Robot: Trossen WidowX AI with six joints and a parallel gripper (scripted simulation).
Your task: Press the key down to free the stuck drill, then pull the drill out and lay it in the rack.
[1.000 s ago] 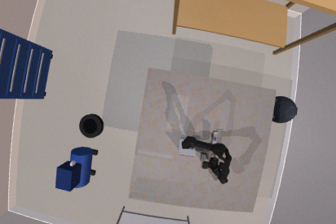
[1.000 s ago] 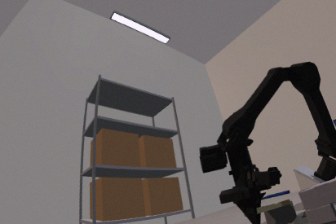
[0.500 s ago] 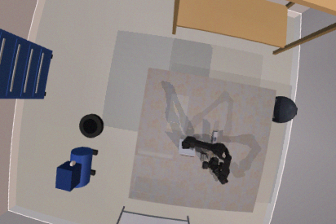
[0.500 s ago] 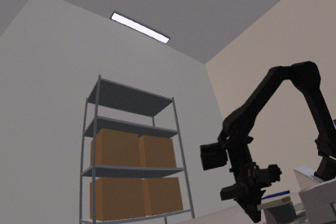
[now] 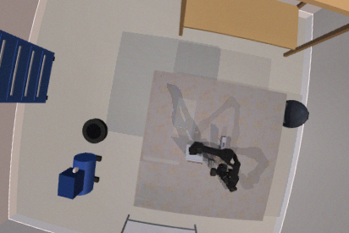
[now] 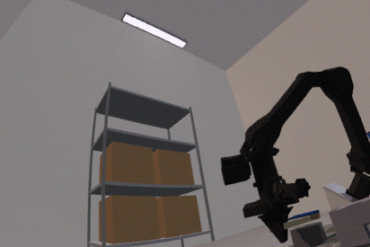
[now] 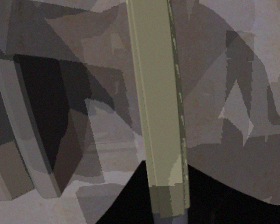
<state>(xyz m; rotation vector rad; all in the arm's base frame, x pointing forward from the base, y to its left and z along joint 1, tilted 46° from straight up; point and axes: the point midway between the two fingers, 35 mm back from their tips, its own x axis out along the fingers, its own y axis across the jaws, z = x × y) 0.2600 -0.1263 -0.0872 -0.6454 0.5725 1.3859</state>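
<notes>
My pincer (image 5: 213, 172) (image 6: 279, 233) (image 7: 157, 165) was clamped on the long yellowish bar (image 6: 302, 222) (image 7: 158, 100), which I took for the drill. Its long axis ran outward from the fingertips; the grey slab (image 7: 26, 130), perhaps the rack, stood to its left in the wrist view.

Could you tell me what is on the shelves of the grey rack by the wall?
Brown boxes stand on two shelves of the grey rack. The front ones cover whatever may be behind them.
</notes>
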